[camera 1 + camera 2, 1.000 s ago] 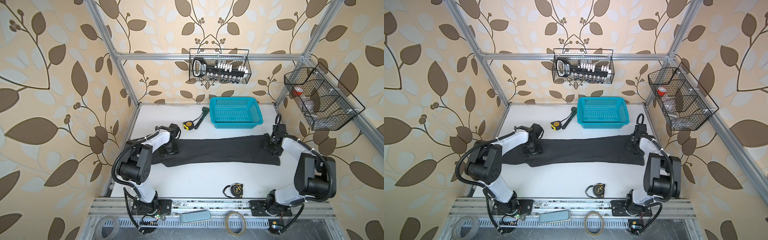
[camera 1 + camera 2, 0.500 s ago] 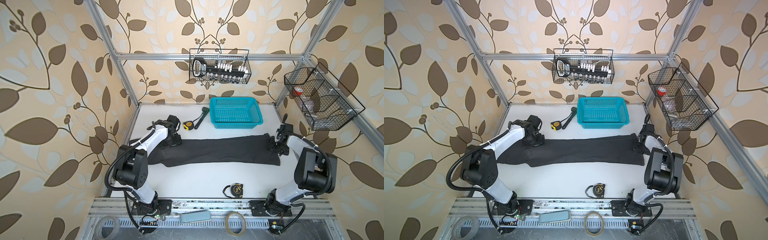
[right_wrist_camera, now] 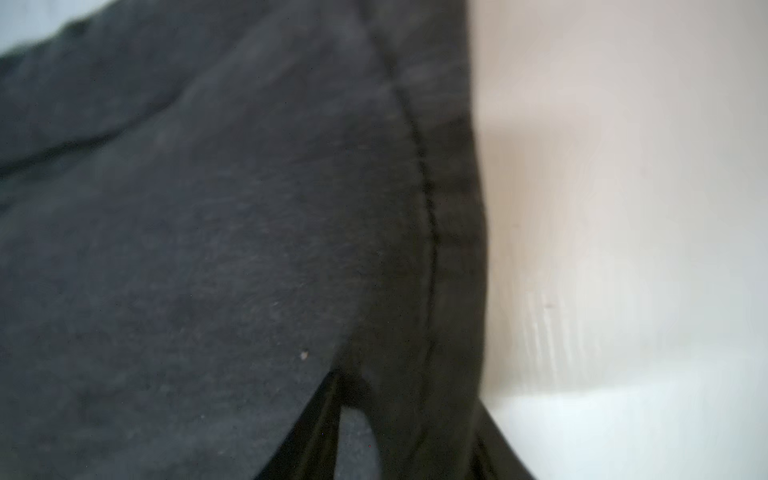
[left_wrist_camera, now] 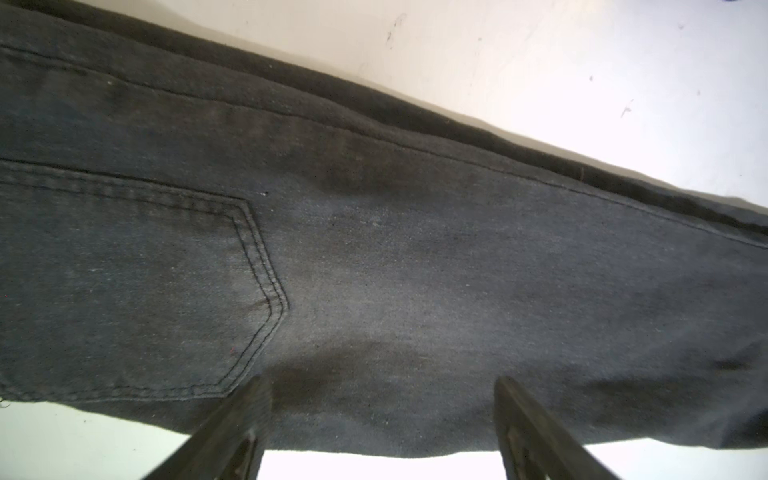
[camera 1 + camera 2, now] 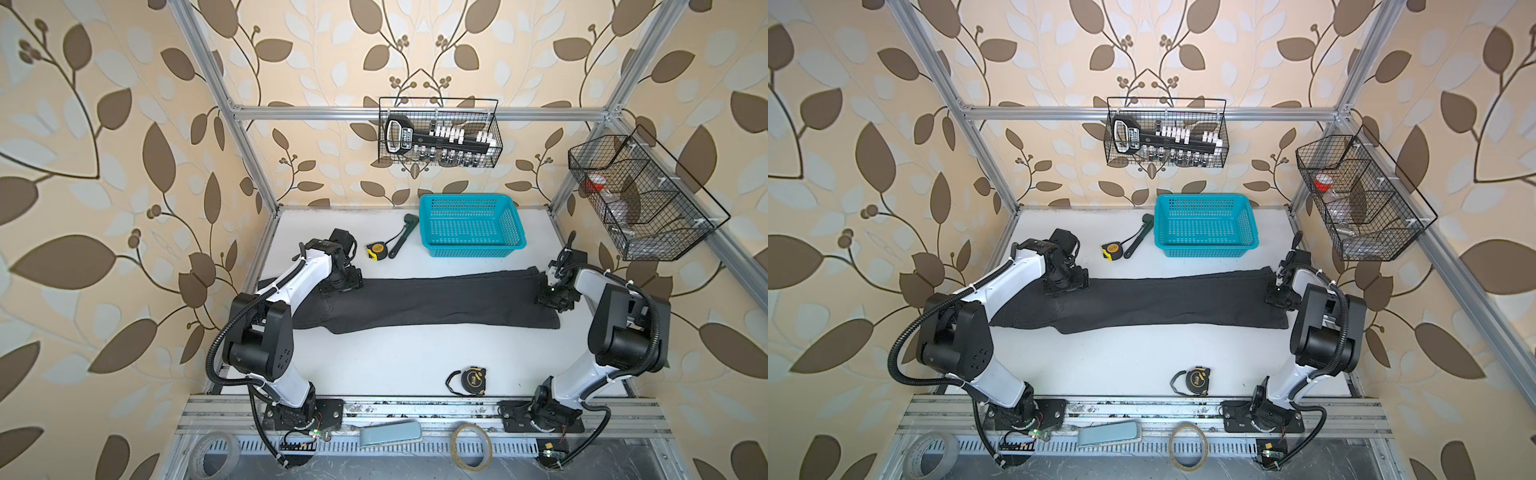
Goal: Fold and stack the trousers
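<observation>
Charcoal denim trousers (image 5: 415,301) lie flat across the white table (image 5: 395,361), just in front of the turquoise mesh basket (image 5: 471,250). Their long axis runs side to side, waistband at the left, hems at the right. The left gripper (image 4: 381,386) hangs over the seat beside a double-stitched back pocket (image 4: 145,291), jaws apart. The right gripper (image 3: 407,399), in a blurred view, appears pinched on the stitched hem.
</observation>
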You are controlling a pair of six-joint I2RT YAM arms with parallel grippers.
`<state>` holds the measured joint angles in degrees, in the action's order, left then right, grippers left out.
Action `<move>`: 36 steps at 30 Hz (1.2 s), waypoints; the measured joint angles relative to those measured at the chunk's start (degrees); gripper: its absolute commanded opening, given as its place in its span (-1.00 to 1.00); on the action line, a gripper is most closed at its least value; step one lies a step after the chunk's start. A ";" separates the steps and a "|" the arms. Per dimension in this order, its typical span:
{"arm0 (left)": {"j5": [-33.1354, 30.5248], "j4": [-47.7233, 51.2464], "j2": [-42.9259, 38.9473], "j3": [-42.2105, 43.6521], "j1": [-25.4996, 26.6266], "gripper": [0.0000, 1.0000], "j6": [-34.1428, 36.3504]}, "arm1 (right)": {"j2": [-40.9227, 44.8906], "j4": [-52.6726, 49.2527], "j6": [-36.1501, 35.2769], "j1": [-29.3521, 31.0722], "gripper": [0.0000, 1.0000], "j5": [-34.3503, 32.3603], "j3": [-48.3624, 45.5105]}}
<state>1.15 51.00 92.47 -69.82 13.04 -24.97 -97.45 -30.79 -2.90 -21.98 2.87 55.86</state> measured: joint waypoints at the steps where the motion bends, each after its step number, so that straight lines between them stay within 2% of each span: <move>1: 0.07 0.00 0.00 0.00 0.00 0.70 0.00 | 0.00 -0.02 0.02 0.00 -0.62 0.44 0.00; 3: 0.24 0.02 0.00 0.00 0.00 0.70 0.02 | 0.02 -0.09 0.17 0.11 -0.75 1.01 0.00; 8: 0.39 0.04 0.00 0.00 0.00 0.70 0.37 | 2.38 -1.64 0.92 1.29 -0.89 0.48 -0.09; 19: 0.55 0.90 0.07 -1.38 0.00 0.70 1.09 | 25.59 -7.34 9.49 4.39 -0.90 1.03 -2.60; 23: 1.51 1.05 0.15 -1.95 0.00 0.69 1.14 | 30.88 -10.93 12.81 4.83 -0.93 0.90 -2.58; 29: 2.93 1.46 0.17 -1.97 0.00 0.69 1.14 | 32.33 -17.42 16.22 4.83 -0.91 -4.31 2.58; 36: 3.43 1.44 0.17 -1.92 0.00 0.69 1.09 | 32.30 -18.88 18.58 5.49 -0.90 -9.49 9.16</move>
<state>4.58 52.45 92.64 -71.75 13.04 -23.88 -65.14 -49.67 15.68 -16.49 -6.61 65.01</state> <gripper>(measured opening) 0.847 0.063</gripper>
